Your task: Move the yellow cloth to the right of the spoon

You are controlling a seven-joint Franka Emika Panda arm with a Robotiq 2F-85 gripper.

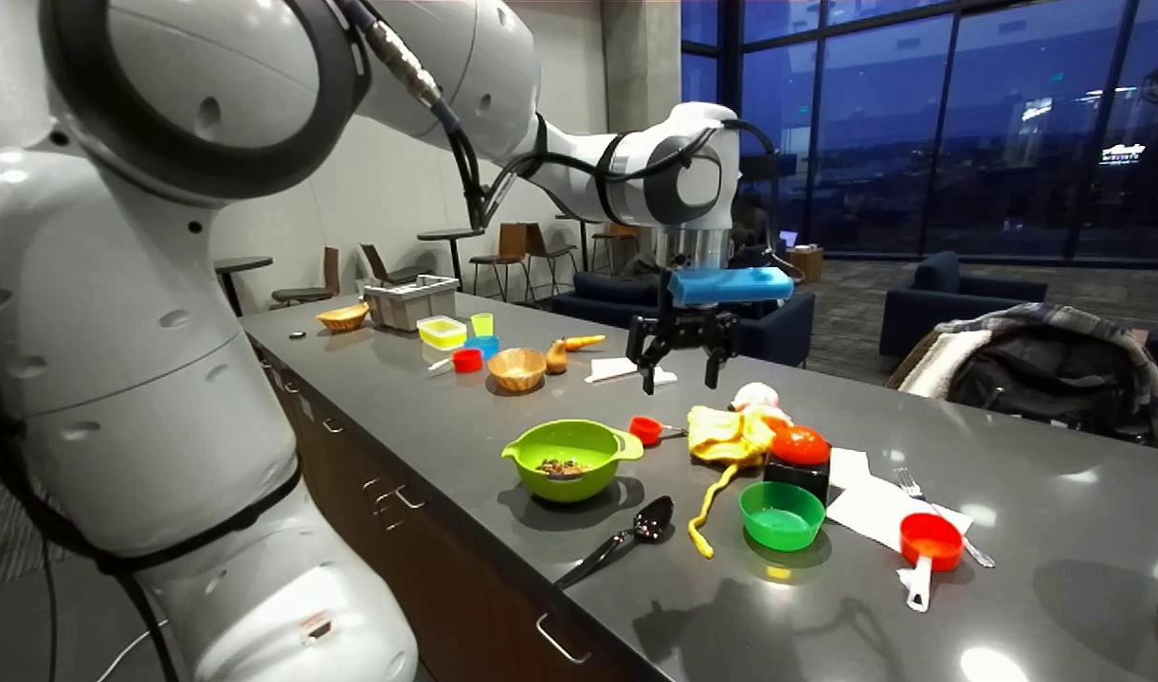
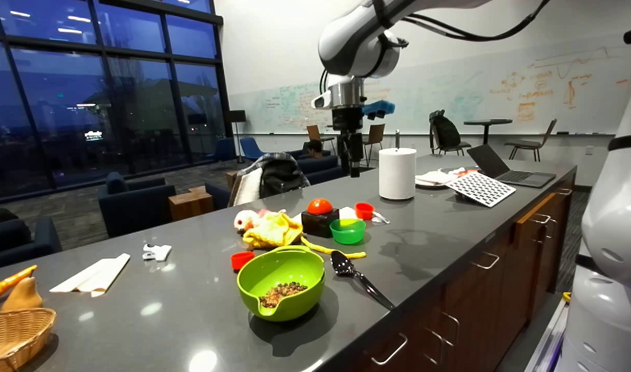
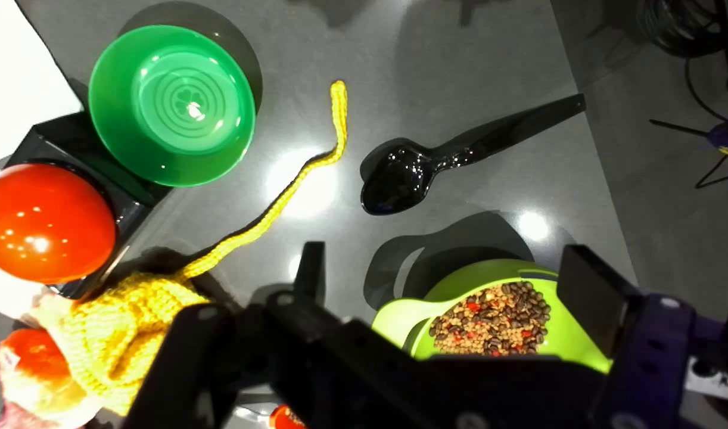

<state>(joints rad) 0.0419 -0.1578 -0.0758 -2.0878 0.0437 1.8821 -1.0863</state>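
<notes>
1. Arm: glossy wht, rounded, w/ gray dimples; small reddish mark low down.
2. Joint ring: dk gray, thick.
3. Cables: blk, w/ silver connector; blk straps too.
4. Collar: silver, metallic, above gripper.
5. Block: blue, nr collar.
6. Gripper: blk, jointed fingers, flat pads, round screws; purplish on 1 side in wrist view, w/ wht label.

Wrist view down onto counter
</notes>
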